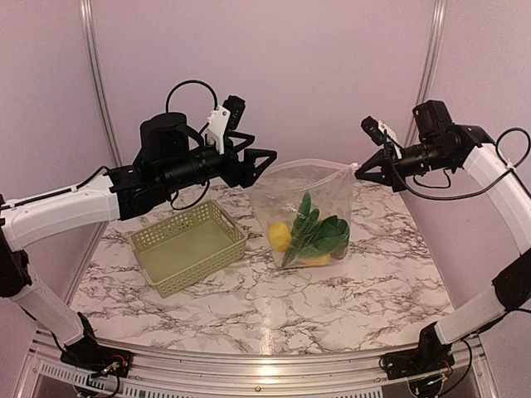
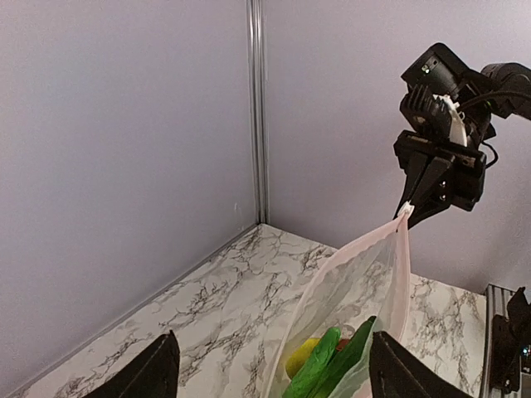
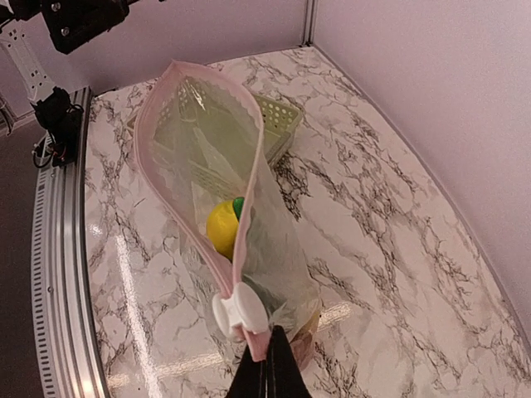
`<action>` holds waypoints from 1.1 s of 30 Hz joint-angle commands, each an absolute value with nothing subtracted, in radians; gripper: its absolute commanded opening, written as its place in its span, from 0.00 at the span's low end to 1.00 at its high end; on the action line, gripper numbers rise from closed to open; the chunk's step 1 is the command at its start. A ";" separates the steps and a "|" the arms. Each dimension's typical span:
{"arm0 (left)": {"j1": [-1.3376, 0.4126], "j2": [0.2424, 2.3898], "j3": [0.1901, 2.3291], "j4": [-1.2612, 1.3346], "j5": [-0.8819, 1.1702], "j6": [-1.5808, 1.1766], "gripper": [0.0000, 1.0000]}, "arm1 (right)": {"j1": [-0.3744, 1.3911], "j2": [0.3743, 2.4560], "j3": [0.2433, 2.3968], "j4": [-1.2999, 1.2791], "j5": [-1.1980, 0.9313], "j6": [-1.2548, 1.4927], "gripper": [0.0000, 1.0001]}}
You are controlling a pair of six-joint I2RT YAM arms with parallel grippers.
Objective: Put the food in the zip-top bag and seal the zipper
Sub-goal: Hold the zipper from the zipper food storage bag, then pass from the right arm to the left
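Observation:
The clear zip-top bag [image 1: 309,192] hangs over the marble table by one top corner, its bottom resting on the table. My right gripper [image 3: 270,365] is shut on that corner, just behind the white slider [image 3: 241,308]. The pale pink zipper [image 3: 158,166] gapes, its two strips apart. Food lies inside: a yellow lemon [image 1: 280,235], leafy bok choy [image 1: 319,232] and a green cucumber [image 2: 319,365]. My left gripper [image 1: 264,162] stands open at the bag's other top corner, holding nothing; in the left wrist view its fingers [image 2: 158,373] straddle the bag's near end.
A light green perforated basket [image 1: 189,245] sits on the table left of the bag, with nothing visible in it. Pale walls with metal posts close off the back and sides. A metal rail runs along the near edge.

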State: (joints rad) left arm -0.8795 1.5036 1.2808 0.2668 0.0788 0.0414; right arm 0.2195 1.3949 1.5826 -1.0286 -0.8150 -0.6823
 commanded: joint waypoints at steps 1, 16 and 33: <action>-0.960 1.559 1.484 0.185 0.091 0.054 0.81 | 0.262 1.401 1.709 -1.117 -0.739 -0.619 0.00; -1.018 2.046 2.190 -0.195 0.285 0.038 0.65 | 0.287 1.383 1.776 -1.150 -0.756 -0.596 0.00; -1.077 2.137 2.261 -0.132 0.178 -0.063 0.58 | 0.288 1.376 1.761 -1.131 -0.706 -0.542 0.00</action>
